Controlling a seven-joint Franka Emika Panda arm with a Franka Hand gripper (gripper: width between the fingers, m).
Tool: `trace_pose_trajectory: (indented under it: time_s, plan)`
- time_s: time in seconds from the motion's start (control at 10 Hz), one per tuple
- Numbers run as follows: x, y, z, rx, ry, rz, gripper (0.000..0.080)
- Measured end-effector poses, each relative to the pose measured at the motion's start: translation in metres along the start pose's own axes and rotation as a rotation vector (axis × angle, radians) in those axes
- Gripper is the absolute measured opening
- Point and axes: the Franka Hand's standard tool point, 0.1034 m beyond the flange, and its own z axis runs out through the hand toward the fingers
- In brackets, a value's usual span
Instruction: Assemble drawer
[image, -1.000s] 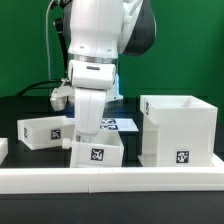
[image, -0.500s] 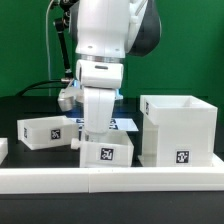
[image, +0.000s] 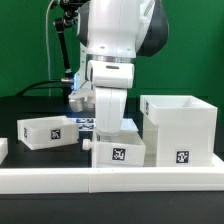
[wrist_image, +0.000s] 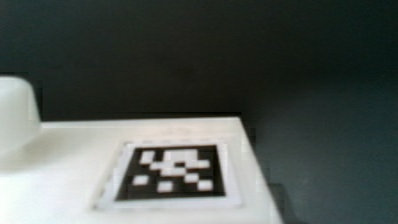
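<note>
The drawer's tall white housing (image: 178, 128) stands at the exterior view's right, open side up, with a tag on its front. One small white tray (image: 118, 152), with a tag and a knob (image: 88, 143) on its side, sits just beside the housing. My gripper (image: 110, 133) reaches straight down onto this tray, its fingertips hidden at the tray's wall, and appears shut on it. The wrist view shows this tray's tag (wrist_image: 173, 172) close up and a white rounded knob (wrist_image: 15, 110); no fingers show there. The second tray (image: 45, 131) lies at the left.
A long low white border wall (image: 110, 178) runs along the front. The marker board (image: 82, 123) lies on the black table behind the trays. A small white part (image: 3, 148) shows at the far left edge. A green backdrop is behind.
My gripper and the small tray have moved together to the exterior view's right, from beside the left tray to close against the housing.
</note>
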Motion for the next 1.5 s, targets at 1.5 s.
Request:
trace_pose_trajectory:
  time_s: [1.5]
  plan:
    - [-0.010, -0.003, 0.007, 0.035, 0.003, -0.004, 0.0041]
